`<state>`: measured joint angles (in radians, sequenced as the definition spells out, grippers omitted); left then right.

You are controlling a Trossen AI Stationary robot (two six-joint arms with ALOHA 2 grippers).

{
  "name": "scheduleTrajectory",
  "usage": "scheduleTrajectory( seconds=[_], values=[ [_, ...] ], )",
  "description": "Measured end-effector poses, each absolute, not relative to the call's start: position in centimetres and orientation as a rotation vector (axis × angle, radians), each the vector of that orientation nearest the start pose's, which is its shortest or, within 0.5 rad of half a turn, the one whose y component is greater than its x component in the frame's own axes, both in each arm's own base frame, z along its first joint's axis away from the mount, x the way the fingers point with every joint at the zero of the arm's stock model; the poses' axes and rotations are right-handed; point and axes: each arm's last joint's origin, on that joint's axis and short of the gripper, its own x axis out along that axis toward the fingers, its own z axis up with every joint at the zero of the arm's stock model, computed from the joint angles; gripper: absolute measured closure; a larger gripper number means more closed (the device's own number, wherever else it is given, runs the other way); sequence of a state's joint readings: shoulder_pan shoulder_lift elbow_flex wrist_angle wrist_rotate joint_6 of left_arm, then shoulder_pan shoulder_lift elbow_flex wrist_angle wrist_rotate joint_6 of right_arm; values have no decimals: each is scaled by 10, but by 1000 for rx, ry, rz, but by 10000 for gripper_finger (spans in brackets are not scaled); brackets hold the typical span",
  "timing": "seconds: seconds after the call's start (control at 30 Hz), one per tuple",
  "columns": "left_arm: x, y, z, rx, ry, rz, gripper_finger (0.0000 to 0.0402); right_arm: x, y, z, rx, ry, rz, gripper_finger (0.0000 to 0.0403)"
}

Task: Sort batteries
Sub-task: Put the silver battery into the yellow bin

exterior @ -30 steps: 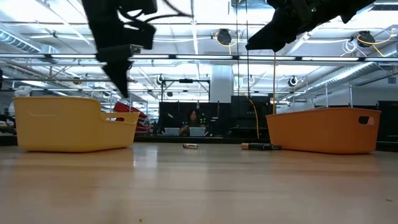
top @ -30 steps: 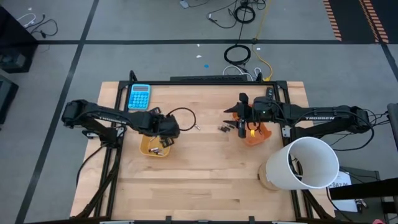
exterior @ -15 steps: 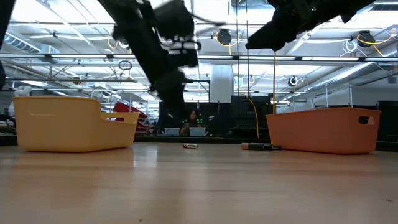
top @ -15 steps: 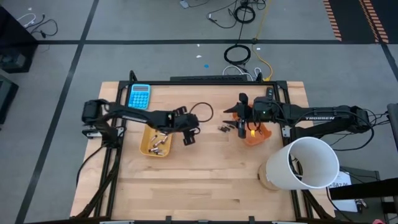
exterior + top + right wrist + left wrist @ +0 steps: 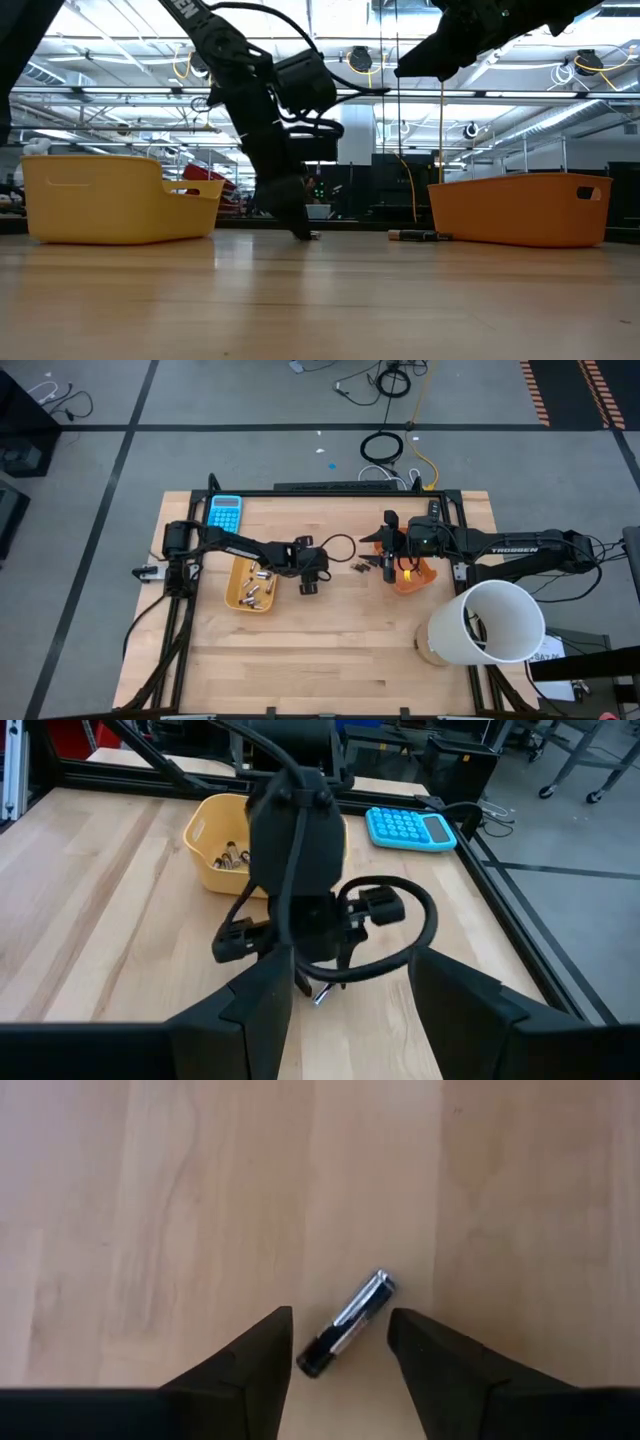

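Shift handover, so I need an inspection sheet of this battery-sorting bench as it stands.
Surface: wooden table, bare at the front.
Job's things: batteries in yellow tray; orange tray; one battery between the left claw's fingers; a few loose batteries mid-table.
Clutter: blue calculator; white cylinder.
Claws: left claw open, low over the battery; right claw open, raised by the orange tray.
Cables: coil on floor.
Surroundings: workshop, grey floor.
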<state>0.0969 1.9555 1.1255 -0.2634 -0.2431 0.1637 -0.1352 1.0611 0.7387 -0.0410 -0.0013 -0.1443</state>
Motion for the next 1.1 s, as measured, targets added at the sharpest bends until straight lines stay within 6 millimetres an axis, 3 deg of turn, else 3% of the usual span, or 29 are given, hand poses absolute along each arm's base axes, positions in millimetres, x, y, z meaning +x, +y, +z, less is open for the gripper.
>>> scheduleTrajectory(
  seconds=[0.17, 0.33, 0.47, 0.63, 0.77, 0.87, 0.97, 1.1],
  values=[
    [370, 42, 117, 209, 1137, 131, 262, 231, -31, 279, -117, 372, -106, 213],
    [368, 40, 115, 173, 1159, 76, 373, 231, -31, 279, -117, 372, -106, 213],
    [368, 33, 115, 154, 1165, 71, 382, 231, -31, 279, -117, 372, -106, 213],
    [351, 12, 149, 112, 1197, 65, 391, 230, -31, 278, -118, 387, -105, 213],
    [334, -2, 206, 62, 1088, 113, 393, 230, -31, 277, -122, 388, -104, 213],
    [313, -11, 233, -24, 1068, 154, 393, 230, -31, 277, -123, 388, -104, 213],
    [296, -20, 248, -44, 1069, 230, 393, 230, -31, 278, -123, 384, -105, 213],
    [300, -50, 249, -111, 1006, 171, 382, 231, -31, 278, -106, 378, -108, 213]
  ],
)
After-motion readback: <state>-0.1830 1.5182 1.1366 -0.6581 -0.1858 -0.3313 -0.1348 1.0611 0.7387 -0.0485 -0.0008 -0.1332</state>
